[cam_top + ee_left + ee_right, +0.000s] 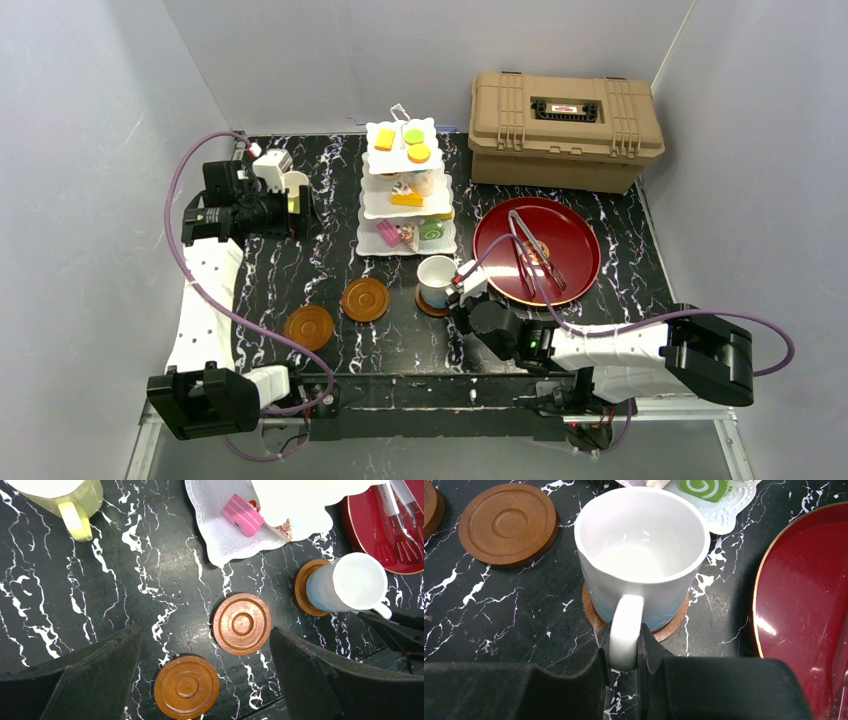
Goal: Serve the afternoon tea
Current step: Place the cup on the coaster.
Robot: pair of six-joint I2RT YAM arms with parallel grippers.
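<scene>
The white mug (pixel 641 555) stands upright and empty on a round brown coaster (pixel 674 625); its handle is pinched between the fingers of the right gripper (pixel 624 655), the cup body just ahead of them; two bare coasters (pixel 242 624) lie flat beneath the wide-spread left gripper (pixel 205 660); the pale yellow-green mug (pixel 60 495) stands upright ahead and to its left; the white three-tier cake stand (pixel 405 190), loaded with small colourful pastries (pixel 412 145), stands ahead of both grippers.

Black white-veined marble table (pixel 300 270) sitting under even light, pale grey walls (pixel 330 60) rising behind the table and along both its sides, tan ribbed case (pixel 565 130) resting on the table's far right corner
</scene>
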